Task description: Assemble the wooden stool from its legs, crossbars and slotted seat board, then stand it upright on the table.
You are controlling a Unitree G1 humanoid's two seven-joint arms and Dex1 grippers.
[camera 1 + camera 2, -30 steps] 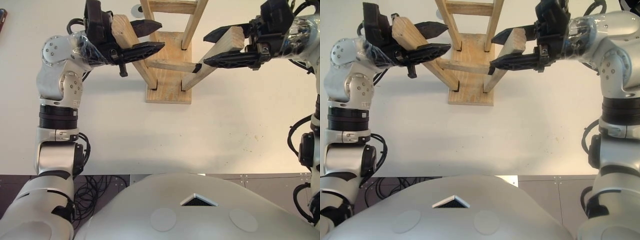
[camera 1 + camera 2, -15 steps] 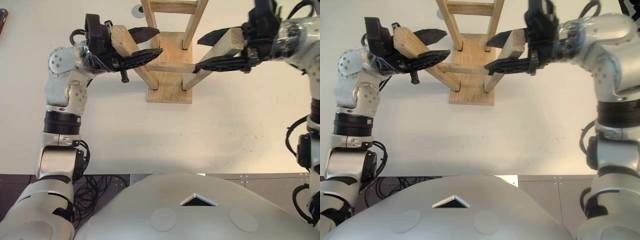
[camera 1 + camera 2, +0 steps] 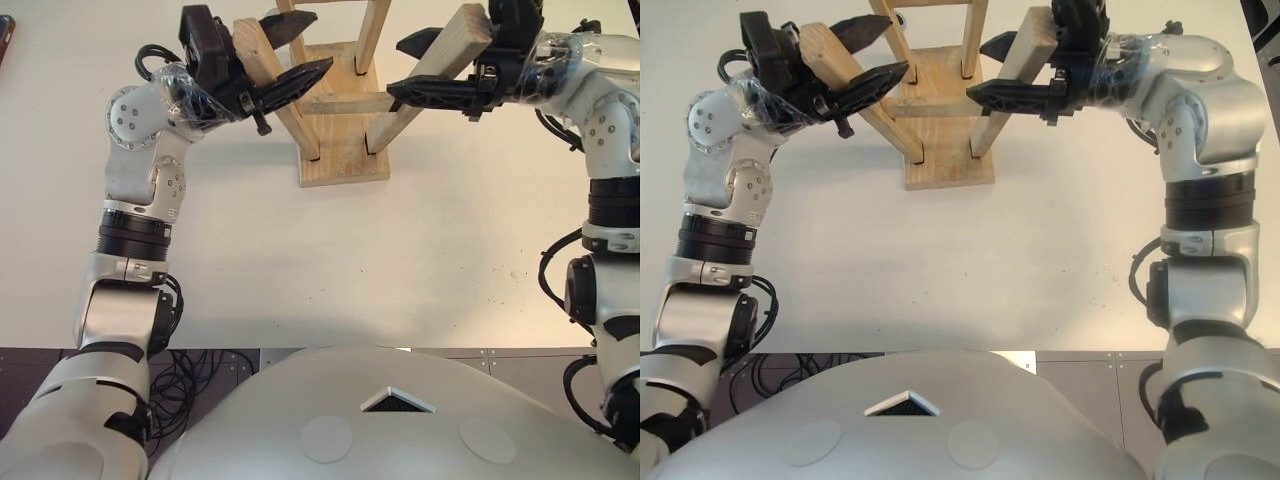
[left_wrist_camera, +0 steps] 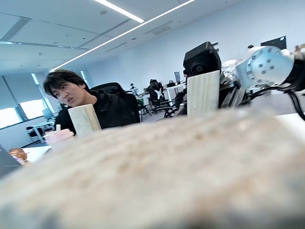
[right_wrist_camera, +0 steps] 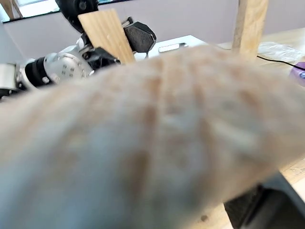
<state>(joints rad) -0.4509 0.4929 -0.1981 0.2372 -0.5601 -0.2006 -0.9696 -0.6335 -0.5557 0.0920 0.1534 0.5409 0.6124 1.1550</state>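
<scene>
My left hand (image 3: pixel 308 50) is clamped on the near-left leg (image 3: pixel 262 50), and my right hand (image 3: pixel 400 66) is clamped on the near-right leg (image 3: pixel 455 45). The stool (image 3: pixel 372 35) is upside down at the tabletop's (image 3: pixel 350 270) far middle, seat board (image 3: pixel 345 168) lowest. A crossbar (image 3: pixel 340 103) joins both legs.

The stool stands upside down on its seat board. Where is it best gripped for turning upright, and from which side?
Probably by the two near legs, at their free upper ends, each from its outer side: left hand on the left near leg, right hand on the right near leg. The legs stand free; the crossbar blocks the inside.
</scene>
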